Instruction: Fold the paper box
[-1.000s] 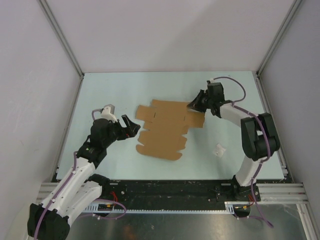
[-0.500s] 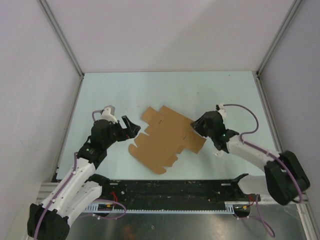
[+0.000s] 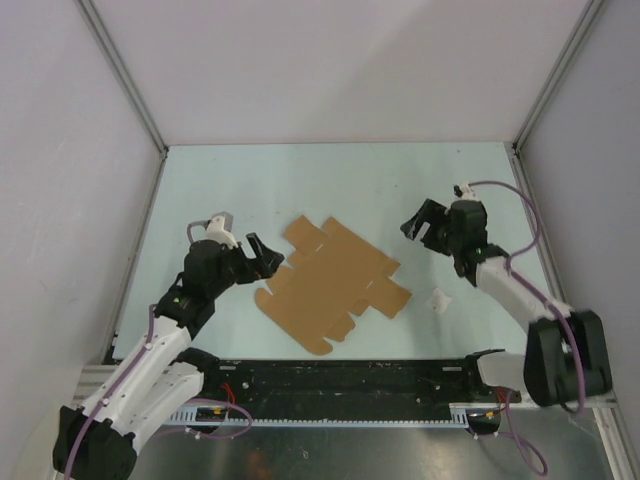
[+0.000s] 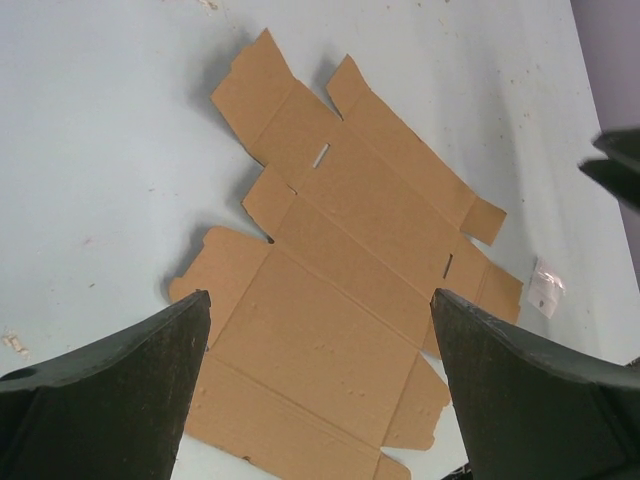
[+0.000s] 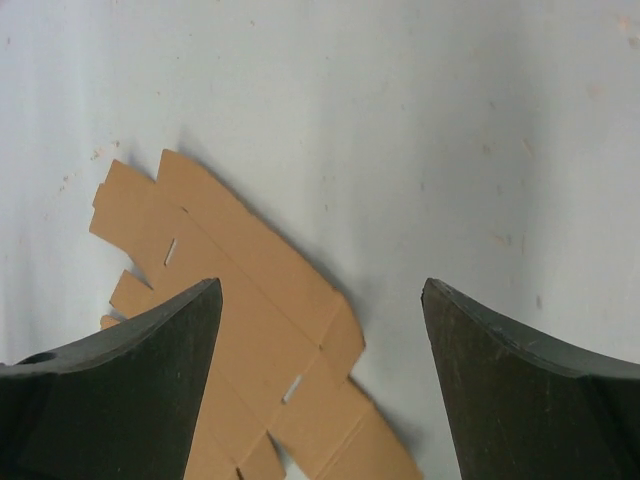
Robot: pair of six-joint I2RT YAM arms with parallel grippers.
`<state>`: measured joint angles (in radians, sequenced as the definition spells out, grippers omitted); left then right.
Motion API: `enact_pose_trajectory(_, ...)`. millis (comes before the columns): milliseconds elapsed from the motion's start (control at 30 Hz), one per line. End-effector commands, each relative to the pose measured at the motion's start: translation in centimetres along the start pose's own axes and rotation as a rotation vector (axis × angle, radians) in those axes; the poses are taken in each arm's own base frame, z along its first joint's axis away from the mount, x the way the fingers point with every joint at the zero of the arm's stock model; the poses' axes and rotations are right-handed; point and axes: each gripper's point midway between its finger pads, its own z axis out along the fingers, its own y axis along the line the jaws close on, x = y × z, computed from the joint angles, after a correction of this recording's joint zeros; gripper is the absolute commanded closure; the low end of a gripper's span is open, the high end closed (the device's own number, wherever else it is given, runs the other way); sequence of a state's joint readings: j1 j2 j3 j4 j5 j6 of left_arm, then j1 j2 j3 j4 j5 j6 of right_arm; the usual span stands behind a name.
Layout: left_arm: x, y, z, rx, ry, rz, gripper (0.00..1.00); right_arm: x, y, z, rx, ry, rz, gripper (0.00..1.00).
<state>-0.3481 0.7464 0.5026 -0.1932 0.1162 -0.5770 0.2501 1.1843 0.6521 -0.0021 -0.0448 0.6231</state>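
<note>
A: What is the flat paper box (image 3: 330, 285) seen to be made of?
B: Plain brown cardboard, matt and slightly fibrous, with creases pressed in. The table (image 3: 250, 180) beneath is shown as a smooth, pale, matt sheet, lightly speckled.
A: And the arms (image 3: 145, 368)?
B: White shells of glossy plastic are pictured, with matt black joints. A crumpled white paper wad (image 3: 439, 298) is seen, and the rail (image 3: 92, 376) at the near edge is bare metal.

The scene holds 1 unfolded brown paper box (image 3: 330, 285), 1 small white paper wad (image 3: 439, 299) and 2 robot arms: left arm (image 3: 165, 325), right arm (image 3: 508, 288).
</note>
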Motion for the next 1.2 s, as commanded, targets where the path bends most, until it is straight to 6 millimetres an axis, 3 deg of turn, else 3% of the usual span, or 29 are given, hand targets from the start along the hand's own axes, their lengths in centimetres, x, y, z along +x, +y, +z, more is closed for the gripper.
enact_pose_trajectory(0,0.4,-1.4,-0.2,0.05,0.004,0.019,0.04,-1.7,4.5,2.2,-0.294,0.14,-0.245,0.13)
enact_pose_trajectory(67,1.3,-2.6,-0.2,0.077,0.032,0.054,0.08,-1.9,5.3,4.6,-0.333,0.19,-0.29,0.13)
enact_pose_trajectory(100,1.6,-2.7,0.1,0.065,0.034,0.072,0.09,-0.8,5.4,5.0,-0.351,0.249,-0.284,0.14)
enact_pose_trajectory(167,3.7,-4.0,0.3,0.088,0.092,0.114,0.17,-0.1,5.4,6.6,-0.351,0.285,-0.277,0.15)
enact_pose_trajectory(300,8.3,-3.2,0.9,0.036,0.195,0.141,0.3,0.3,7.2,7.9,-0.392,0.278,-0.308,0.15)
enact_pose_trajectory(400,10.4,-2.0,1.3,-0.01,0.249,0.14,0.43,1.0,7.3,9.3,-0.393,0.304,-0.349,0.15)
enact_pose_trajectory(433,10.7,-1.9,1.3,-0.015,0.258,0.145,0.49,1.6,6.9,9.6,-0.376,0.335,-0.351,0.15)
enact_pose_trajectory(500,11.1,-1.7,1.5,-0.024,0.271,0.157,0.51,2.4,5.7,10.5,-0.319,0.39,-0.355,0.15)
enact_pose_trajectory(567,11.3,-1.4,1.6,-0.037,0.277,0.168,0.6,2.9,4.4,10.8,-0.264,0.418,-0.347,0.16)
enact_pose_trajectory(733,12.3,-0.6,2.2,-0.068,0.31,0.178,0.84,3.3,1.4,10.5,-0.149,0.463,-0.32,0.17)
enact_pose_trajectory(833,13.0,-0.3,2.7,-0.084,0.332,0.179,1.0,4.4,-0.9,8.5,-0.032,0.527,-0.254,0.2)
enact_pose_trajectory(967,13.5,-0.1,2.9,-0.088,0.34,0.182,1.0,4.6,-3.1,6.8,0.122,0.516,-0.186,0.2)
enact_pose_trajectory(1167,13.9,0.0,3.2,-0.089,0.353,0.188,1.0,6.6,-2.4,4.9,0.055,0.53,-0.06,0.2)
